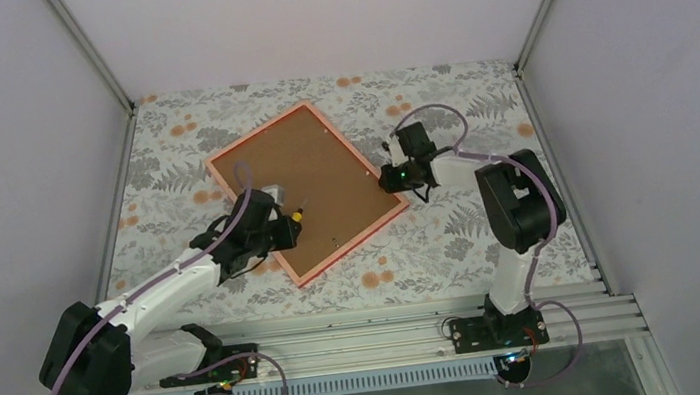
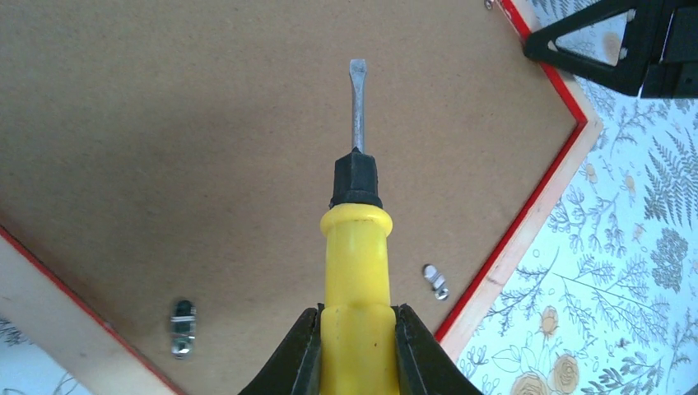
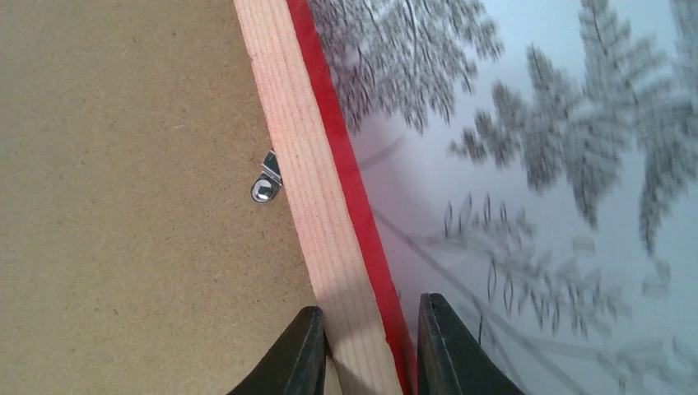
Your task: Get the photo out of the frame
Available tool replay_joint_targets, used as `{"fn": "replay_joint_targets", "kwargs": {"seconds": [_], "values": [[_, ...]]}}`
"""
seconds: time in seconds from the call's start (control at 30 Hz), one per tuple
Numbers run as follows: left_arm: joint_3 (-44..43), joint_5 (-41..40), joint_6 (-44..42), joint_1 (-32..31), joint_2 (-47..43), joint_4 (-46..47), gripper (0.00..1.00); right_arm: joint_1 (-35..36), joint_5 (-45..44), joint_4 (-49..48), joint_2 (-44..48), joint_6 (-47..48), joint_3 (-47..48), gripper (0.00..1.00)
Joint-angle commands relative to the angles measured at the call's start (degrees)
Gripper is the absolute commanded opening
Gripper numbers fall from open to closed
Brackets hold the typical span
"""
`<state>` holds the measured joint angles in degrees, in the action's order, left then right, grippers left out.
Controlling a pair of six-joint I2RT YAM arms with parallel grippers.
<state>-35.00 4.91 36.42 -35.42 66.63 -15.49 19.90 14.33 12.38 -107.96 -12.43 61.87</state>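
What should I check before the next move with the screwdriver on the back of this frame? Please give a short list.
1. Hold of the left gripper on the screwdriver: ok, shut on its handle.
2. Hold of the right gripper on the frame: ok, it clamps the edge.
3. The frame face down, backing board up: ok.
4. Blade at one of the clips: not ok, it points at bare board.
5. The clips turned off the board: cannot tell.
6. The photo: cannot tell, hidden.

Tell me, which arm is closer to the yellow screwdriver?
Left. The left end effector holds the screwdriver over the frame; the right end effector grips the frame's right edge.
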Motion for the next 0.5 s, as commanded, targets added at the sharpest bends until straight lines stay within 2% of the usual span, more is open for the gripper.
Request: {"fn": "replay_joint_targets", "kwargs": {"seconds": [0.0, 0.17, 0.47], "values": [[-2.58, 1.16, -0.74, -1.75, 1.12, 1.42, 0.02, 0.63, -2.77, 0.97, 4.07, -8.09, -7.76, 0.2], [-3.76, 0.68, -0.66, -4.06, 2.72, 1.46, 0.02, 2.0, -3.18, -0.93, 10.61, -12.71, -15.93, 0.2], [-6.41, -0.34, -0.21, -8.67, 6.66, 1.91, 0.02, 7.75, -2.1, -2.71, 20.09, -18.39, -24.82, 0.21]]}}
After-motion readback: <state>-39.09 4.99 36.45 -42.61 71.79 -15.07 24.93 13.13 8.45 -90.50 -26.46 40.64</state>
